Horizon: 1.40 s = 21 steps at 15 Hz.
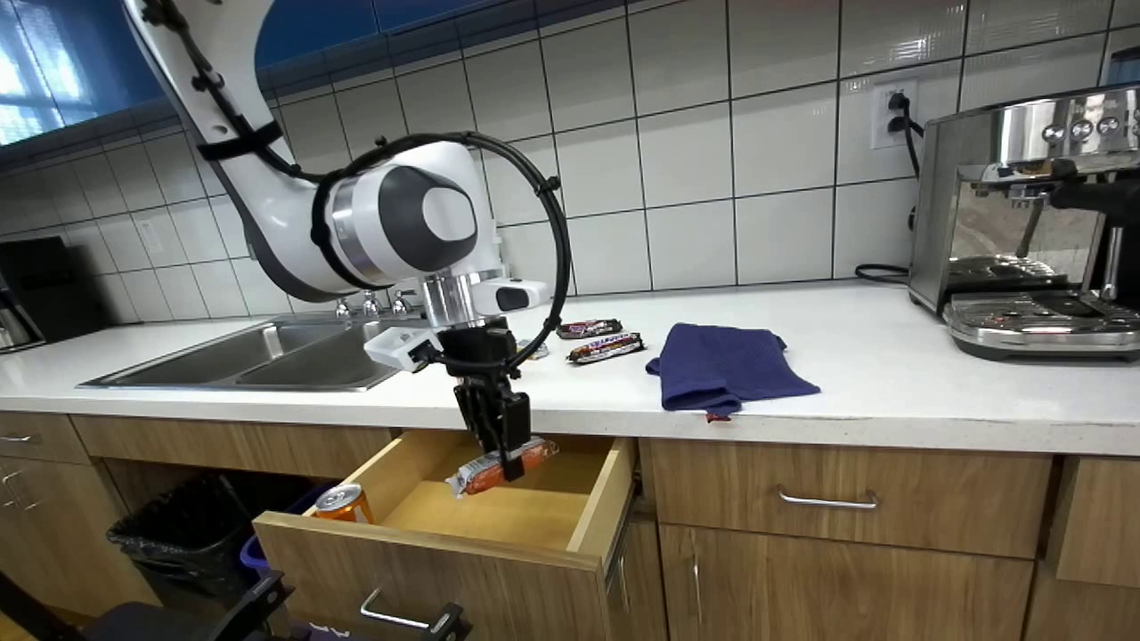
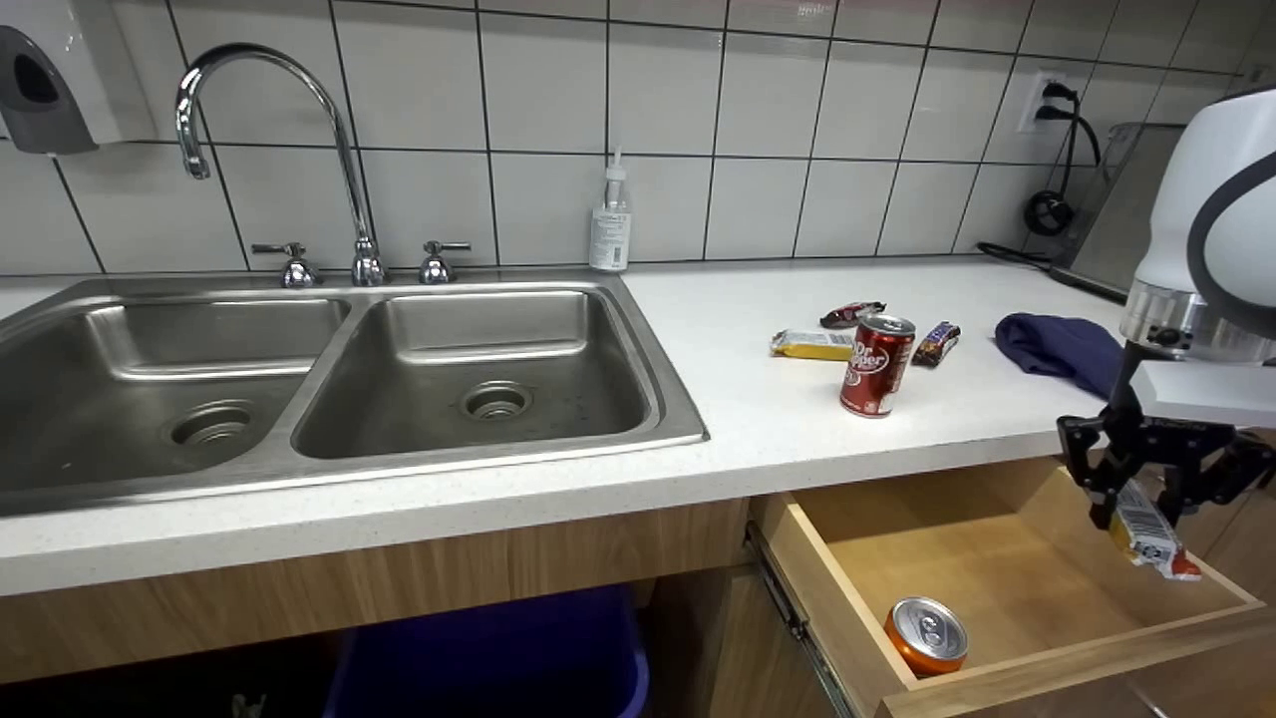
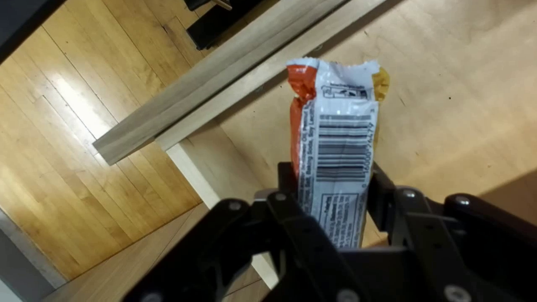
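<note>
Exterior view: bent arm (image 1: 289, 223), jaws downward around wrapped bar (image 1: 486, 474)

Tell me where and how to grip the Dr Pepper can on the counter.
Probably best: grip the Dr Pepper can across its round sides, upper half, coming down from above. It stands upright, and its top rises above the wrapped bars lying near it. The gripper would need emptying first: it holds an orange-and-yellow snack bar.

A steel espresso machine (image 1: 1024, 227) shares a white worktop (image 1: 864, 356) with a navy cloth (image 1: 726, 365). A pump bottle (image 2: 610, 237) stands by the tiled wall (image 2: 817, 150), behind a double-basin sink (image 2: 488, 324); below sits a blue bin (image 2: 488, 653).
</note>
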Available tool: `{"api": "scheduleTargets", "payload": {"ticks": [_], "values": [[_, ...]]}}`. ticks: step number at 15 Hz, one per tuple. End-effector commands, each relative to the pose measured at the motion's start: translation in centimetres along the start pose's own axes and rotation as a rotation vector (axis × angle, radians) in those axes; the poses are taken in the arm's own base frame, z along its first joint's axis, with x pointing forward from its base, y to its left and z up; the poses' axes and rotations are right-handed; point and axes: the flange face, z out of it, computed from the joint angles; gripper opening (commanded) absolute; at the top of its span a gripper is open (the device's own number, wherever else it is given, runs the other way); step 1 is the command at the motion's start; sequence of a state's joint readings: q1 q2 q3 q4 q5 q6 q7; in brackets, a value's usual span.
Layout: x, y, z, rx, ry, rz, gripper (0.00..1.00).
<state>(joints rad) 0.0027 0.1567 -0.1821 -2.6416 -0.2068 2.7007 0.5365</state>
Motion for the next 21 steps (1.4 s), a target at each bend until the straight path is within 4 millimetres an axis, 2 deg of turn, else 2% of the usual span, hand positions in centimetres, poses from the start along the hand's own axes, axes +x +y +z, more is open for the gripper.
{"api": "scheduleTargets", "payload": {"ticks": [1,9,10,11,15,16,21], "values": [[0.4,0.0,0.8,0.000,0.022,-0.027,0.18],[0.9,-0.2,2.6,0.000,0.028,-0.024,0.18],[0.9,-0.2,2.6,-0.001,0.028,-0.026,0.68],[0.9,-0.1,2.6,-0.002,0.028,-0.028,0.69],[0.7,0.2,1.9,0.004,0.041,-0.043,0.97],[0.6,0.4,1.6,0.011,0.048,-0.049,1.00],[0.6,1.0,-0.5,0.040,0.093,-0.084,1.00]]}}
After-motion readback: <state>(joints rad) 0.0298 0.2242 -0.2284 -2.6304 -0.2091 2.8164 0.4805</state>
